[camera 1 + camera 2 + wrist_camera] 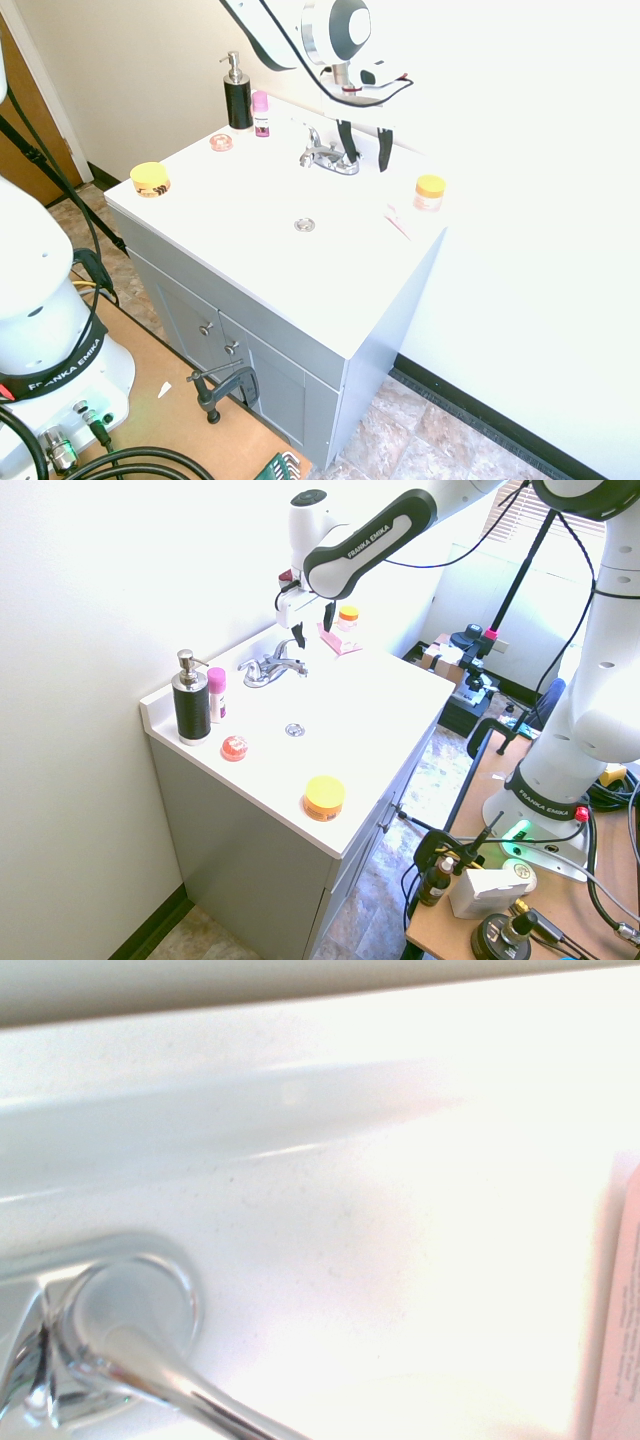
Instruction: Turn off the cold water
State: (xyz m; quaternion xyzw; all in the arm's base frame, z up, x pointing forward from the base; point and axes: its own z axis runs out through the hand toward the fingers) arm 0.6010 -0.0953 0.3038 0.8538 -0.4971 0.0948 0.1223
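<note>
One chrome faucet [328, 157], spout [292, 665] facing basin [280, 205], base [258, 680] lengthwise along wall [480, 100].

Black pump bottle [191, 702]; pink-capped bottle [217, 694] beside it; yellow-lidded jars [150, 180]; pink packet [339, 639]

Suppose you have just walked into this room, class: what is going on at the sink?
A white robot arm reaches over the vanity from above, its open gripper close to the right-hand lever, as seen from the front of the sink, of the chrome faucet. It appears to be going for that lever, presumably to turn the cold water off. The two fingers stand apart with nothing gripped between them that the views show; whether one touches the lever cannot be told. No stream of water is visible under the spout.
</note>
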